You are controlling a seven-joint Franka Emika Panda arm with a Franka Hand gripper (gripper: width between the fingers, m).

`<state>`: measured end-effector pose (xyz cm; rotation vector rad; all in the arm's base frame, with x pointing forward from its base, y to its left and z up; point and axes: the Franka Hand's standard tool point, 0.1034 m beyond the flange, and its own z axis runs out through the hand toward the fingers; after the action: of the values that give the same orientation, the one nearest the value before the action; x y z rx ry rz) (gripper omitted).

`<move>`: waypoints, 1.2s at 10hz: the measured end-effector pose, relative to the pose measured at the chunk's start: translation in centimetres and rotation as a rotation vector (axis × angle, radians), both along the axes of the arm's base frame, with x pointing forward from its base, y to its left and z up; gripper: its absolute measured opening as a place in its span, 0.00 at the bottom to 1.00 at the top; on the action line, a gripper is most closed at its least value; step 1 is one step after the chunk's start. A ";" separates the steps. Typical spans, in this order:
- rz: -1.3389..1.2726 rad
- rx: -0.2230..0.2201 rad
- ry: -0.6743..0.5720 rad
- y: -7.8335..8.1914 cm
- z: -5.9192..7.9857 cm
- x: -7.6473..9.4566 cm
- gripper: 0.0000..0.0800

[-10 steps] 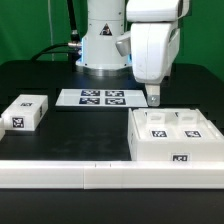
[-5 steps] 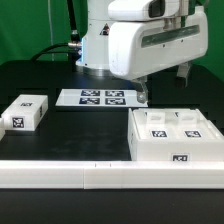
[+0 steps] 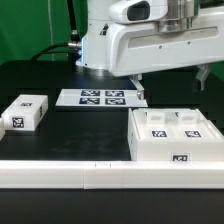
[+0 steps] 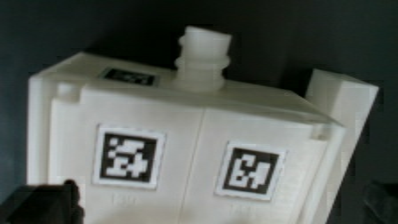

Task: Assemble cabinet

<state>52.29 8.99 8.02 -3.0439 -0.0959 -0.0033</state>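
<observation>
The cabinet (image 3: 175, 140) lies flat on the table (image 3: 70, 138) at the exterior view's right, long axis running left to right. The gripper (image 3: 172, 88) hangs above its rear edge, fingers spread, holding nothing.

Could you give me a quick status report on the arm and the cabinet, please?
Gripper open, empty, raised apart from cabinet. It sits on table, untouched. Small white block and marker board off aside.

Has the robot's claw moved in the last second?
Yes. The gripper has turned: one finger stays near the marker board's end, the other has swung toward the exterior view's right, above the cabinet.
</observation>
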 end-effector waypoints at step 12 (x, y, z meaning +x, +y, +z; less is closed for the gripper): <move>-0.099 -0.041 0.035 -1.7 -4.6 -4.3 1.00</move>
<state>47.97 7.32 3.42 -3.0844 0.0574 0.0459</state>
